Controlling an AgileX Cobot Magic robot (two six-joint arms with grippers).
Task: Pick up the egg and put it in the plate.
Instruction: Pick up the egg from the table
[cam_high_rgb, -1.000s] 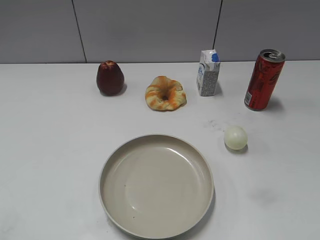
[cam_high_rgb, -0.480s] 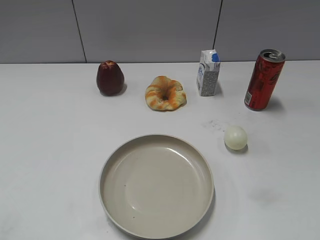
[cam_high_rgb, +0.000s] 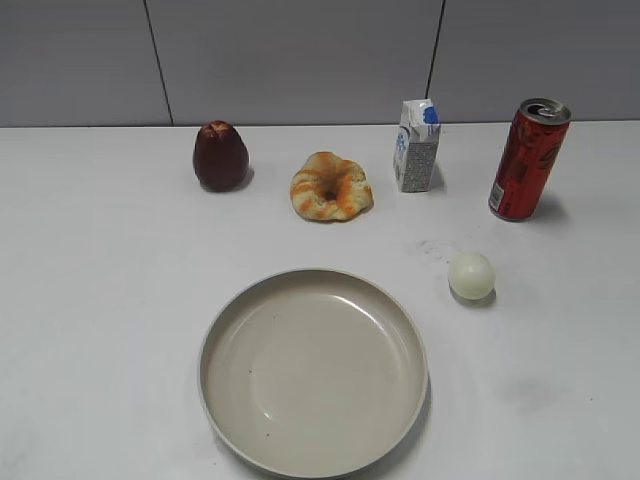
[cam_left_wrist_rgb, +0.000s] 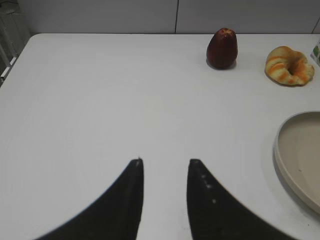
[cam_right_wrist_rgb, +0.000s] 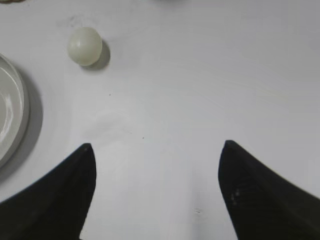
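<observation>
The egg (cam_high_rgb: 471, 275) is a pale cream oval lying on the white table just right of the plate (cam_high_rgb: 225, 330), apart from it. The plate is a wide beige-grey dish with nothing in it. In the right wrist view the egg (cam_right_wrist_rgb: 85, 46) lies far ahead and to the left of my right gripper (cam_right_wrist_rgb: 157, 149), which is wide open and empty above bare table; the plate's rim (cam_right_wrist_rgb: 20, 107) shows at the left edge. My left gripper (cam_left_wrist_rgb: 165, 162) is open and empty over bare table, with the plate's rim (cam_left_wrist_rgb: 280, 155) to its right. Neither gripper shows in the exterior view.
Along the back stand a dark red apple (cam_high_rgb: 220, 156), a bread ring (cam_high_rgb: 331, 186), a small milk carton (cam_high_rgb: 416, 146) and a red can (cam_high_rgb: 528, 160). The apple (cam_left_wrist_rgb: 222, 48) and bread (cam_left_wrist_rgb: 289, 65) also show in the left wrist view. A grey wall stands behind.
</observation>
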